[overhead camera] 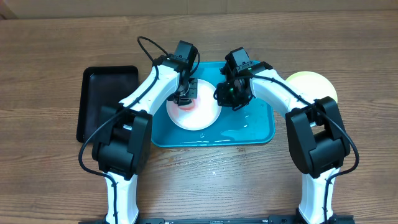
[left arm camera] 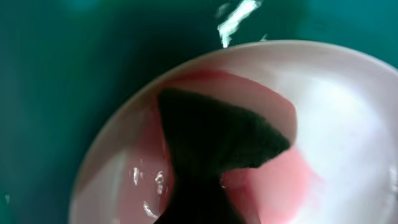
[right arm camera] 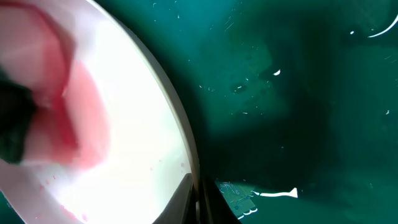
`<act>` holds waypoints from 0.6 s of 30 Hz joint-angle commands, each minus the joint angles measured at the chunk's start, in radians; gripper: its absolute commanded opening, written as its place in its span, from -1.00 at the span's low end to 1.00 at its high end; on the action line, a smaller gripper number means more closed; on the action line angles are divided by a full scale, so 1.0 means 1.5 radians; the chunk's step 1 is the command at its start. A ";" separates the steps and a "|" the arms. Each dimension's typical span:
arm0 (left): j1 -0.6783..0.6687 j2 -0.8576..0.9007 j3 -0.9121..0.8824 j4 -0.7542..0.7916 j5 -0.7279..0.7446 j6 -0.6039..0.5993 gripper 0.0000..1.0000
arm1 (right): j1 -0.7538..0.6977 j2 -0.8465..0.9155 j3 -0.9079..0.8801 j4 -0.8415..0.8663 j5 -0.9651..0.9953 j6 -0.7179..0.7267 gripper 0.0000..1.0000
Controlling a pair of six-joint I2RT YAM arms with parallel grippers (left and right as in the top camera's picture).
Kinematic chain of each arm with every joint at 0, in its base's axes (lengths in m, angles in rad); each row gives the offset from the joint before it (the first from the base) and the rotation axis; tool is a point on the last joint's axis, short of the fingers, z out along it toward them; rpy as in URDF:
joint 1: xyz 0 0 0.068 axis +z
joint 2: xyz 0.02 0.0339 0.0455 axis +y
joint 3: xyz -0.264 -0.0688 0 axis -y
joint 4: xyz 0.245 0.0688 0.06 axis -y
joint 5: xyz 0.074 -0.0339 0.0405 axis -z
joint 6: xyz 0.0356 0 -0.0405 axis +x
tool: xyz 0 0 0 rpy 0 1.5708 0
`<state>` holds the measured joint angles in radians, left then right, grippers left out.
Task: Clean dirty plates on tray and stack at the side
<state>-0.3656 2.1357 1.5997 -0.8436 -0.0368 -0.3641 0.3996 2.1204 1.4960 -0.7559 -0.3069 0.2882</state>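
Overhead gives me the layout: the tray (overhead camera: 261, 138) sits mid-bench (overhead camera: 205, 180), a black tray (overhead camera: 102, 99) lies empty just off its left edge, and a yellow-green plate (overhead camera: 311, 82) rests on the bench beyond the tray's right edge, partly hidden behind my right arm. Inside the tray lies one white plate (overhead camera: 199, 118), toward the left half, with both arms reaching in over its far side. The rest of the tray floor is bare but wet, with glints of water near the front right corner. From up here I cannot read either grip. The left wrist view fills that in. A dark green scrub pad (left arm camera: 211, 143) runs out from beneath the camera and presses on the plate's inner slope, lying in a red smear (left arm camera: 292, 180) spread thin and pink around it. The left jaws are together, clamped on that pad. The right wrist view shows what overhead hides: the plate's right rim runs straight down into the right jaws, which are closed on it, with dark wet tray floor beside them. The pad shows only as a blur at that view's left edge.
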 commanded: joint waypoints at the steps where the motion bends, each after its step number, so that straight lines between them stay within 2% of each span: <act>1: 0.003 -0.003 0.019 -0.033 -0.107 -0.052 -0.92 | -0.001 0.011 -0.003 0.002 -0.001 -0.001 -0.92; 6: 0.003 -0.003 0.023 -0.116 -0.081 -0.049 -0.92 | -0.001 0.011 -0.003 0.001 -0.001 -0.001 -0.92; 8: 0.003 -0.003 0.023 -0.147 -0.049 -0.020 -0.92 | -0.001 0.011 -0.003 0.001 -0.001 -0.001 -0.91; 15: 0.003 -0.003 0.023 -0.175 0.176 0.130 -0.92 | -0.001 0.011 -0.003 0.001 -0.001 -0.001 -0.91; 18: 0.003 -0.003 0.023 -0.156 0.247 0.153 -0.92 | -0.001 0.011 -0.003 0.002 -0.001 -0.001 -0.91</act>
<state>-0.3599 2.1357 1.6234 -1.0916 0.1429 -0.2317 0.4000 2.1208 1.4960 -0.7578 -0.3099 0.2840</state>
